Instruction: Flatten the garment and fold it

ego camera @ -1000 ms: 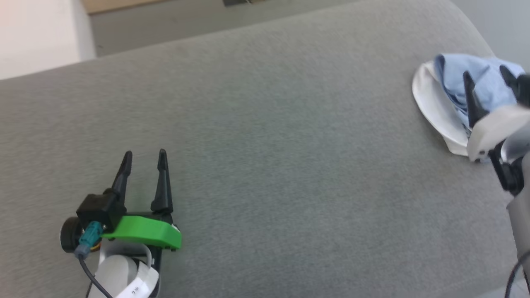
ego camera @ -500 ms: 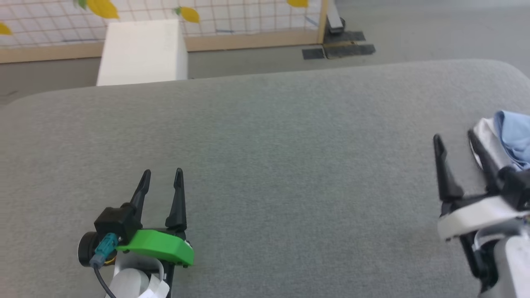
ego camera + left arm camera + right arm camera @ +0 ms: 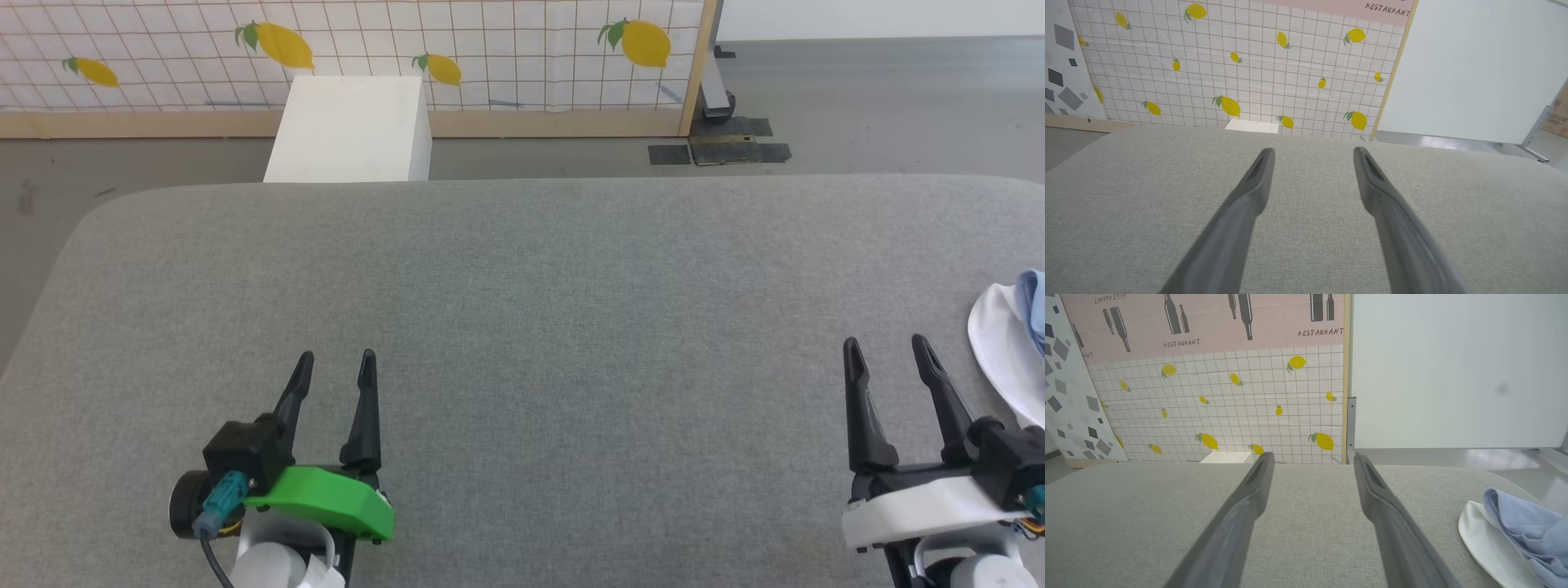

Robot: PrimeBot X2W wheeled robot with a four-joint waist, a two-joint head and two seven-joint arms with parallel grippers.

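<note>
Both arms are raised well above the near edge of the grey fabric surface (image 3: 522,269). At near left is the left pincer (image 3: 336,354), released, its fingers spread and its tips pointing toward the far side. Over at near right, the right pincer (image 3: 884,340) matches it, released with its fingers apart and aimed the same way.

And there's the garment (image 3: 1004,351), bunched up at the right edge of the surface. It lies just to the right of the right pincer and apart from it. The right wrist view shows light blue cloth crumpled in folds on top of a curved white part. Only grey fabric lies between that pincer and the garment, and a wide stretch of the same grey separates the two pincers.

Beyond the far edge, a white box (image 3: 351,131) stands on the floor (image 3: 857,106). Behind it is a lemon-print panel (image 3: 506,49) in a wooden frame.
</note>
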